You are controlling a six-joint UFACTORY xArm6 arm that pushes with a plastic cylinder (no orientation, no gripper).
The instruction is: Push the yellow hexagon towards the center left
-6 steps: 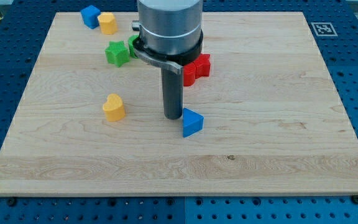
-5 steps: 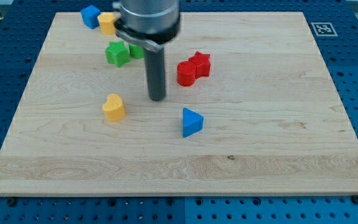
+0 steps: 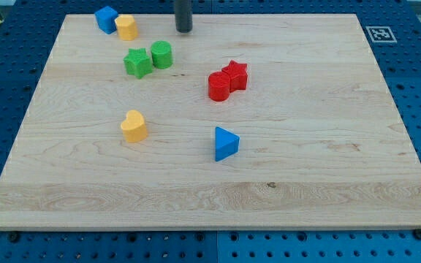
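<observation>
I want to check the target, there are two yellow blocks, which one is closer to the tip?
The yellow hexagon at the view's top left, touching the blue block. The yellow heart sits far lower, well away from my tip.

I see bright, even light from overhead across the bench (image 3: 327, 146), with no glare on the pale wood. Shadows are short and soft, hugging each block's base; the blue triangle (image 3: 226, 143) casts a faint one toward 6 o'clock. Focus is sharp throughout, wood grain crisp, with no visible blur or edge distortion.
</observation>
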